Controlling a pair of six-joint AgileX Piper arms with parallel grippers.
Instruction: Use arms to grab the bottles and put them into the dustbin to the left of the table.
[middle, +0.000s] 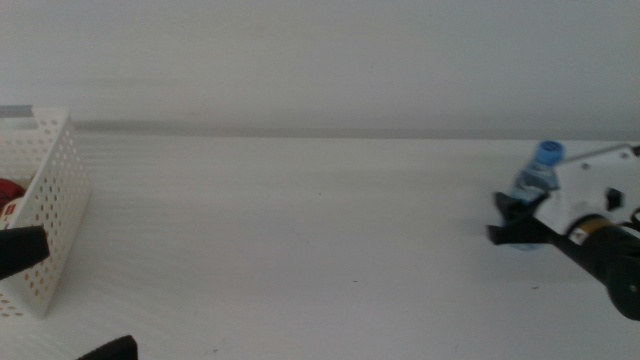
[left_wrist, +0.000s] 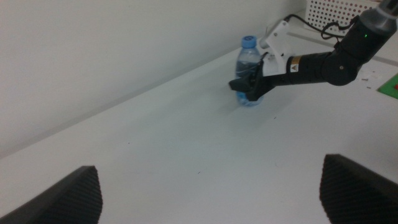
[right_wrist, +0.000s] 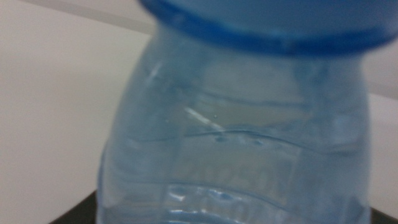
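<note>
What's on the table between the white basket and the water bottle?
Nothing. In the middle view, only bare table stretches from the basket to the water bottle at the right gripper.

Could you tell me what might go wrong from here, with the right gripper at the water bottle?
The right gripper has its jaws around the lower part of the upright water bottle, so the bottle might tip or slip when lifted. The dustbin stands at the table's far left, a long carry during which a loose grip could fail. The left gripper waits beside the dustbin, so the arms might collide there.
</note>
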